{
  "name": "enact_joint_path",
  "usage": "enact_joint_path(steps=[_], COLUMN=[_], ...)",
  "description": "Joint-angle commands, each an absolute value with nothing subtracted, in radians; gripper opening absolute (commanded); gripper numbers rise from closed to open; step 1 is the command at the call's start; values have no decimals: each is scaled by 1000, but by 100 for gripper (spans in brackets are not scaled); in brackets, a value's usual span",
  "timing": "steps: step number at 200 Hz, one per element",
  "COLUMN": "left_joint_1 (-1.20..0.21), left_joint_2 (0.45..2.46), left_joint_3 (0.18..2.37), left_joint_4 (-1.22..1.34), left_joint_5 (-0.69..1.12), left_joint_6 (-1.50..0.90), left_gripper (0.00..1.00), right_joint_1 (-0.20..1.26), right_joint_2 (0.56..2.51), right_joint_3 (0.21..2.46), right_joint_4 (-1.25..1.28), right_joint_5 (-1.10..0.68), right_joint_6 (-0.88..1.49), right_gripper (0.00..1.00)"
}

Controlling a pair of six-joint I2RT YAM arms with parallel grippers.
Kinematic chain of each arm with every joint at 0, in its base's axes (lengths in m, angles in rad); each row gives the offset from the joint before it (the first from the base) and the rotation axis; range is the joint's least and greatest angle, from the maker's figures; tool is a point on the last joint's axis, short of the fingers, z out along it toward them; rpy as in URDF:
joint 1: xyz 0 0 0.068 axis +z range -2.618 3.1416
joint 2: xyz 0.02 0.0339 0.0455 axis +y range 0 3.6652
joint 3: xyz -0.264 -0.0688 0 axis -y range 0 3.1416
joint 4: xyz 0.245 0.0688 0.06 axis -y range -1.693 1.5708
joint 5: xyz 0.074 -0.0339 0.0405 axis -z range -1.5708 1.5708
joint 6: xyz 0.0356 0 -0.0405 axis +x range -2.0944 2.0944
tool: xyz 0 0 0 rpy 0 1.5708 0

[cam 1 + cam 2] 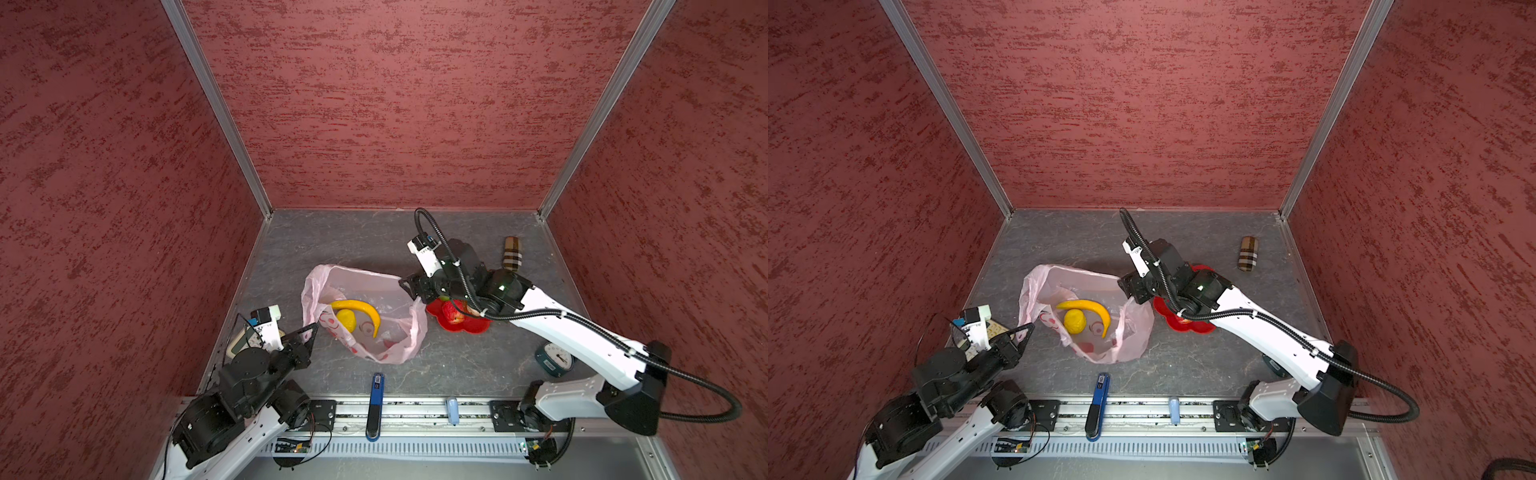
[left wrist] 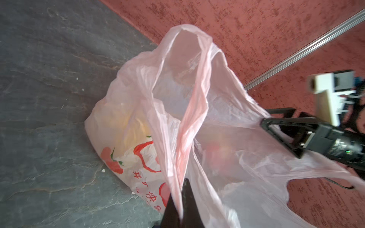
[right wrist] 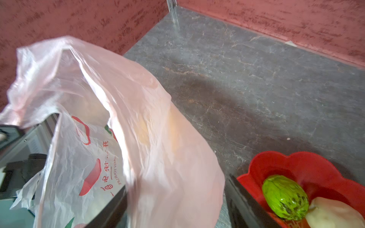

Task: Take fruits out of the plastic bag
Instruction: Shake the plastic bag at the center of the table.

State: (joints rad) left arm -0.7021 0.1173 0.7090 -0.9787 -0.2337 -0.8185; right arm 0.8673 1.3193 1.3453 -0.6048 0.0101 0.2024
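My left fingers point(image 2: 189, 207) clench the thin pink plastic bag point(image 1: 361, 282) holding a long yellow banana point(image 1: 361, 309); right fingers point(image 3: 245, 197) are released.

Left gripper point(image 1: 314, 327) closed, right gripper point(image 1: 409, 289) wide.

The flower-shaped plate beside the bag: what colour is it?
The plate is red; right wrist view.

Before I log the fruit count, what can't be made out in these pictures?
- The red plate: in both top views the right arm covers most of it; beyond the red apple, its load can't be counted.
- The beige fruit: cut off by the right wrist view's edge, beside the green fruit.
- The plastic bag: crumpled film may hide more under the banana and small yellow fruit.
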Motion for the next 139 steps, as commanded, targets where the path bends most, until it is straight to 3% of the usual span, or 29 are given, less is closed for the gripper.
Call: enact_joint_path(steps=[1,37,63,88,109,139], left_joint_1=[-696,-696,-696,-696,-696,-696], left_joint_2=[166,175,132,119,127,129], left_joint_3=[747,723,724,745,752,737], left_joint_4=[-1034,-986,-977,-948,-917,-882], left_joint_5=[-247,-249,-301,-348,-353,-339], left_joint_6=[-836,-846,-842,-810,-799,-796], left_gripper=[0,0,0,0,0,0], right_joint_1=[870,870,868,869,868,869], right_joint_2=[1234,1123,1122,1198,1252,1304], right_joint_3=[1423,1444,1411,1436,1487,1582], right_joint_4=[-654,-663,-633,-634,-660,-789], right_joint_5=[111,197,191,161,138,76], right_joint_6=[210,240,236,201,176,135], right_gripper=[75,77,57,50,50,61])
